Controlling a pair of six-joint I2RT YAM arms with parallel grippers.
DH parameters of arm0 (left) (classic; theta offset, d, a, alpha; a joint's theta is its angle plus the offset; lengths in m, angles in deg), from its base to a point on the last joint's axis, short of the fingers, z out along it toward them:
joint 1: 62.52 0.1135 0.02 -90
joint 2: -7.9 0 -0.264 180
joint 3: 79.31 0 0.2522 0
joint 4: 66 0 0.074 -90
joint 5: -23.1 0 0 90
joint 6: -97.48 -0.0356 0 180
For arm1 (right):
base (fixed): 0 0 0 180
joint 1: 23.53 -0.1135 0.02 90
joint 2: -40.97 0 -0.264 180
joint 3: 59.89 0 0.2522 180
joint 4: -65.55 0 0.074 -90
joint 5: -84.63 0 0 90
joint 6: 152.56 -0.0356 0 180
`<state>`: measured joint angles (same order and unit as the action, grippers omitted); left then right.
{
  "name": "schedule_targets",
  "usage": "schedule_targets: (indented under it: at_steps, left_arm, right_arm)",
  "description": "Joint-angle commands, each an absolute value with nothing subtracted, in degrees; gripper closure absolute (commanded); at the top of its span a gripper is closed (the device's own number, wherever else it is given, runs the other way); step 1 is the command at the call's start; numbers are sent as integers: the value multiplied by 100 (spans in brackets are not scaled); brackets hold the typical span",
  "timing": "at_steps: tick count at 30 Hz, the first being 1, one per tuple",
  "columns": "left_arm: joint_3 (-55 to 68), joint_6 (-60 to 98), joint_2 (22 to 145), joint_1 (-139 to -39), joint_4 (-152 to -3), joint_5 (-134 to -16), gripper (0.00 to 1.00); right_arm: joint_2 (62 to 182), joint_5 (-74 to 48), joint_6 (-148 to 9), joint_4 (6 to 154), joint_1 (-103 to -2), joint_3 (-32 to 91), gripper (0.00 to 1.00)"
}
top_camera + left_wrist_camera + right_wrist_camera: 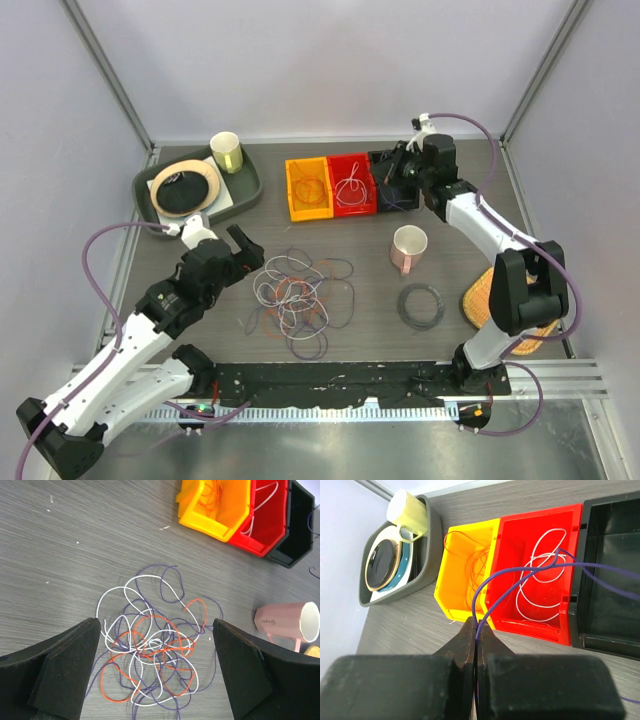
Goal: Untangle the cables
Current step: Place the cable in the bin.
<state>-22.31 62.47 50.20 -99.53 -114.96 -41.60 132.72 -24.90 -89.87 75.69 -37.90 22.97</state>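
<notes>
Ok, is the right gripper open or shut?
Shut. The right gripper pinches a purple cable between touching jaws; the cable arcs over the red bin.

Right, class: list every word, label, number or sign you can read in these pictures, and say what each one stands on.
On the pink mug: one short dark word on its side, too small and blurred to read.
On the yellow bin, red bin, black bin and pale yellow cup: no writing visible.
Nothing else in any view carries readable text.
</notes>
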Motion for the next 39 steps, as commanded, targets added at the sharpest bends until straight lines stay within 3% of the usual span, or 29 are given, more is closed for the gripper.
schedule_targets:
  at_steps: [1,8,14,28,39]
  left_arm:
    - [-2336,6189,4982,-9943,-11492,-3552,0]
    - [-2363,6084,5017,-9934,-11439,-3517,0]
    - [-2407,6039,4956,-9934,-11377,-3491,0]
    - [-2389,6004,4789,-9934,-11553,-3245,0]
    - [-2468,5987,4604,-9934,-11509,-3139,0]
  right_arm:
    - [13701,-2928,-9534,7210,-3654,2787,99]
    - [14783,-3358,-10026,6956,-3312,3473,99]
    - [14908,-3912,-10536,5954,-3294,3350,99]
    - [15645,-3649,-10633,5918,-3030,4027,99]
    - [16480,-2858,-8922,6849,-2889,5055,99]
